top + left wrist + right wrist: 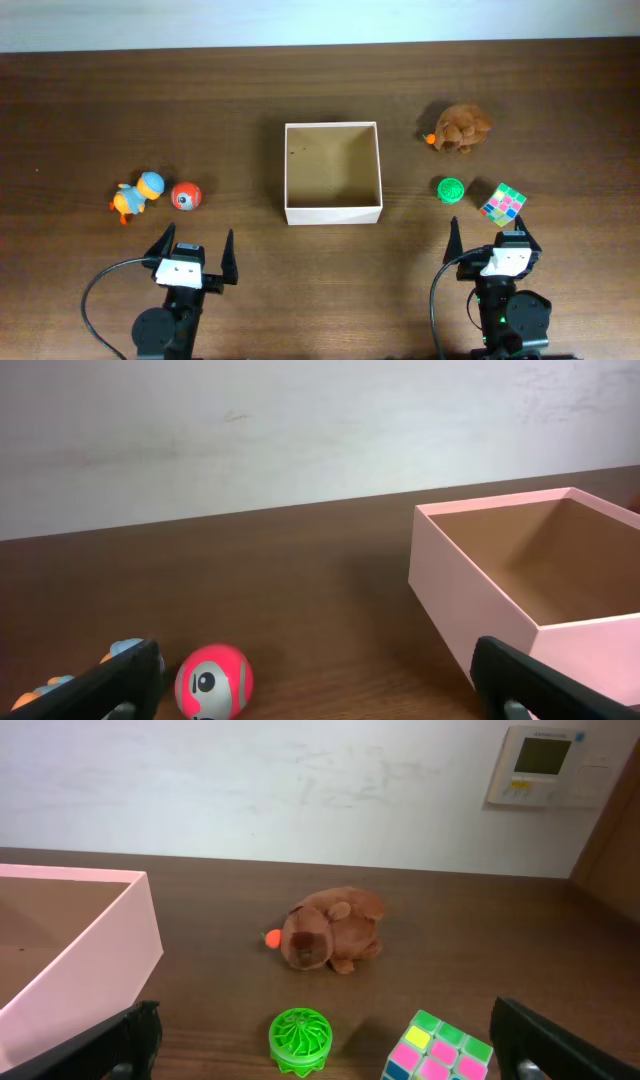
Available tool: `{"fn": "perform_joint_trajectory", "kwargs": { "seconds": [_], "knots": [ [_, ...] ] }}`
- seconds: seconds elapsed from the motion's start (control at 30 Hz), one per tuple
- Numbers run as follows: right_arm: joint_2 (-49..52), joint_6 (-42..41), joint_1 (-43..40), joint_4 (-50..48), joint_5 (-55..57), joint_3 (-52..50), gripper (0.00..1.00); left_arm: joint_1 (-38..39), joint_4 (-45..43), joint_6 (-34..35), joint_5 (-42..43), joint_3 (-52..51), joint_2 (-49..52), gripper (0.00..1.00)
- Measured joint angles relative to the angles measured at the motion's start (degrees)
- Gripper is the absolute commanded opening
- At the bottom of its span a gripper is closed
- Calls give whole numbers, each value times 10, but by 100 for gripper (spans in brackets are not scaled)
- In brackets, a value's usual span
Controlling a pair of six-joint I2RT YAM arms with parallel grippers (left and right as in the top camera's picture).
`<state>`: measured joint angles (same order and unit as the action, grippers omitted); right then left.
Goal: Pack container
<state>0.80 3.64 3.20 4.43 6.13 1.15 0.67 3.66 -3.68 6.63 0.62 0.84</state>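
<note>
Overhead, we see the container (333,213) near the middle of the dark, wood-grain counter (80,110). It is a square, shallow white box with thin, straight walls and a flat tan cardboard floor. Left of the container lie a blue-and-orange duck (137,194) and a glossy red ball (186,196), close together. Right of the container sit a fuzzy brown plush (462,129), a ribbed green ball (450,190) and a pastel puzzle cube (503,203). The left hand (198,238) is nearer to us than the container and to its left. The right hand (490,240) is nearer to us and to the container's right, just beside the cube. Both hands have their fingers spread wide apart, and neither touches the container.

From the left wrist, the container's smooth outer wall takes a pinkish cast and its inside looks matte brown. It lies ahead and to the right, with its near corner by the right black finger (540,680). The red ball lies well to the container's left.

From the right wrist, only a corner of the container shows, ahead and to the left, above the left finger (110,1045). The plush, green ball and cube lie to its right.
</note>
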Motion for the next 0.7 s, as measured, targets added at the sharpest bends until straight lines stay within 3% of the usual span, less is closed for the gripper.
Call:
{"fn": "perform_joint_trajectory", "kwargs": {
  "seconds": [0.7],
  "knots": [
    [0, 0, 0, -13, -26, -1, 99, 0, 0, 0, 0, 0, 0, 99]
  ]
}}
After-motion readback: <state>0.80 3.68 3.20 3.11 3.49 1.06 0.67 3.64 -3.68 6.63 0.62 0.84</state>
